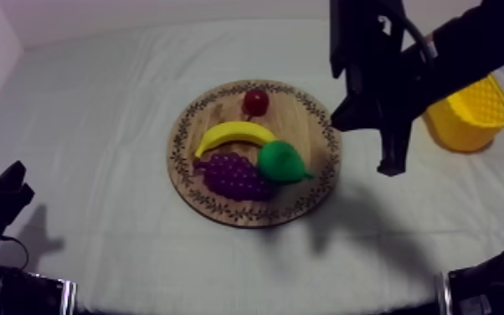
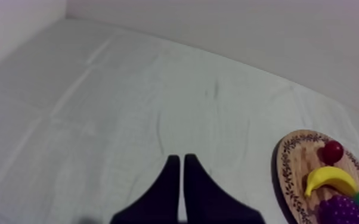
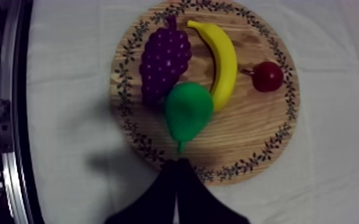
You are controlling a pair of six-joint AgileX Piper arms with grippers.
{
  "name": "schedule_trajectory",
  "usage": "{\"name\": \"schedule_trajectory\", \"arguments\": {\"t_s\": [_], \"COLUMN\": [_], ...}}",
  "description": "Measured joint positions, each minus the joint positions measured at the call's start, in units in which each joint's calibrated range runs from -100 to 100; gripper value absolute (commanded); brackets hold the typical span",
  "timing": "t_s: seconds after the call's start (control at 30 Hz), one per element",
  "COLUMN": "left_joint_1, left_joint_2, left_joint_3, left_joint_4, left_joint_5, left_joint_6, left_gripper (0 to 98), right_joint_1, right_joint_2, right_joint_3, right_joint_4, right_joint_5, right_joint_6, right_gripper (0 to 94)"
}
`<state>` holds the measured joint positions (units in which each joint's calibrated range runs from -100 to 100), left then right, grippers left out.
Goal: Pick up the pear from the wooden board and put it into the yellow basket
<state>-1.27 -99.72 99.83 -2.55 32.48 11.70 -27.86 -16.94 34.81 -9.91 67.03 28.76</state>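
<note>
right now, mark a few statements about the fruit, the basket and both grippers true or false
The pear lies on the wooden board. True.
The right gripper is shut on the pear. False: it is shut on nothing, near the pear's stem end.
The banana is in the yellow basket. False: it lies on the board, beside the pear.
The left gripper is shut on nothing, over bare cloth. True.
The small red fruit touches the pear. False: the banana lies between them.

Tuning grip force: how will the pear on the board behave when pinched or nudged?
Pear looks smooth, moulded: probably stiff, light, somewhat slippery. Lying on its side, rounded, so a nudge may roll it. It seems to touch the banana and grapes, which might shift too.
</note>
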Motion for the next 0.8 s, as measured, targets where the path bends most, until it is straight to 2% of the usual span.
{"name": "schedule_trajectory", "arguments": {"t_s": [0.1,0.17,0.23,0.4,0.53,0.67,0.8], "left_joint_1": [0.0,0.0,0.0,0.0,0.0,0.0,0.0], "left_joint_2": [0.0,0.0,0.0,0.0,0.0,0.0,0.0], "left_joint_3": [0.0,0.0,0.0,0.0,0.0,0.0,0.0], "left_joint_4": [0.0,0.0,0.0,0.0,0.0,0.0,0.0], "left_joint_5": [0.0,0.0,0.0,0.0,0.0,0.0,0.0], "left_joint_6": [0.0,0.0,0.0,0.0,0.0,0.0,0.0], "left_gripper": [0.1,0.1,0.1,0.1,0.1,0.1,0.1], "right_joint_1": [-0.2,-0.2,0.0,2.1,2.4,1.6,1.2], "right_joint_2": [1.7,2.8,3.8,5.4,6.5,8.1,9.7], "right_joint_3": [-0.7,-1.5,-2.5,-5.0,-6.2,-7.5,-8.2], "right_joint_4": [0.4,0.4,0.0,-1.9,-1.3,-0.7,0.0], "right_joint_5": [-0.2,0.1,0.7,2.2,4.1,5.5,5.9], "right_joint_6": [0.6,1.1,1.1,2.5,3.2,3.5,3.7], "right_gripper": [1.4,8.2,18.4,52.1,72.9,81.6,84.7]}}
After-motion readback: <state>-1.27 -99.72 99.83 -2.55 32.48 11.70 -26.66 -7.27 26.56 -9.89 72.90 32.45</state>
